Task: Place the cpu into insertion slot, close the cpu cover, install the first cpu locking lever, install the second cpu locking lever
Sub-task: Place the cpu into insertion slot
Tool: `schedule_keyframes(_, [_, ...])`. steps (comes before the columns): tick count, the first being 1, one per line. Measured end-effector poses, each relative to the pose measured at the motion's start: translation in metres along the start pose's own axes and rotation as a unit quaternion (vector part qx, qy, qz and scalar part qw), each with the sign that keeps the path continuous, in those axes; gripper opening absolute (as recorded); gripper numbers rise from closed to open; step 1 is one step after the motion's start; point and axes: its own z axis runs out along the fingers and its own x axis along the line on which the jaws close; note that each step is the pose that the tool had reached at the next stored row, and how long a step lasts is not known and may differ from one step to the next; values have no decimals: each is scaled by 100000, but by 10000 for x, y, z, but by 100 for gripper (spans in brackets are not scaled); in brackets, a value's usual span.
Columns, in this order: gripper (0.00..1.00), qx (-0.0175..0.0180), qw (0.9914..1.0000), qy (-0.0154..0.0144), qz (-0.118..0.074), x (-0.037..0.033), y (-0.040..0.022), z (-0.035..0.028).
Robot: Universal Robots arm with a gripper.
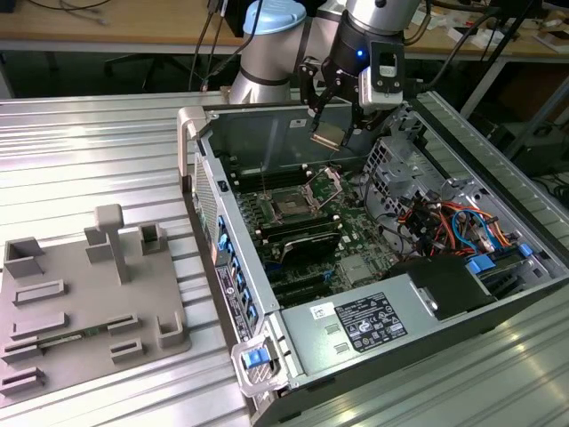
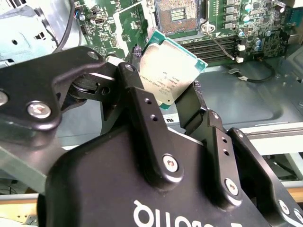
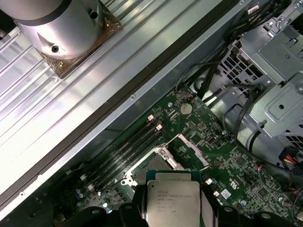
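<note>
Below the claw (image 1: 324, 132), which pinches the tilted cpu (image 2: 168, 71) by two opposite edges, the insertion slot (image 1: 291, 205) lies well apart and slightly offset, its cpu cover (image 1: 327, 183) standing raised.

Open space is seen above the insertion slot (image 1: 292, 206); it is flanked by the raised cpu cover (image 1: 325, 184), the drive cage (image 1: 397, 165) beyond it, and the case wall (image 1: 267, 138)

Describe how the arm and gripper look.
The arm is silver-grey tube with a pale blue joint cap and a small blue light at the wrist. The gripper is black, with linked, screw-fastened fingers and white lettering on its body.
</note>
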Motion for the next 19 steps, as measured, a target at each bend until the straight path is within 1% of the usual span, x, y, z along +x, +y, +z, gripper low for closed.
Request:
schedule_keyframes(1, [55,-3,100000,-18,201,0,0,1])
schedule_keyframes(3, [55,-27,99990,-119,1381,0,0,3])
schedule_keyframes(4, [55,-50,99968,-219,2520,0,-1,5])
schedule_keyframes(7, [55,-86,99891,-411,4657,0,-1,11])
schedule_keyframes(8, [55,-93,99870,-444,5069,0,-2,13])
schedule_keyframes(12, [55,-124,99697,-663,7752,1,-3,29])
schedule_keyframes(14, [55,-142,99622,-731,8650,0,-4,37])
schedule_keyframes(15, [55,-145,99560,-789,9334,0,-5,41])
schedule_keyframes(17, [55,-149,99480,-851,10150,0,-5,47])
schedule_keyframes(18, [55,-156,99424,-891,10678,0,-5,51])
schedule_keyframes(19, [55,-162,99338,-948,11450,0,-6,56])
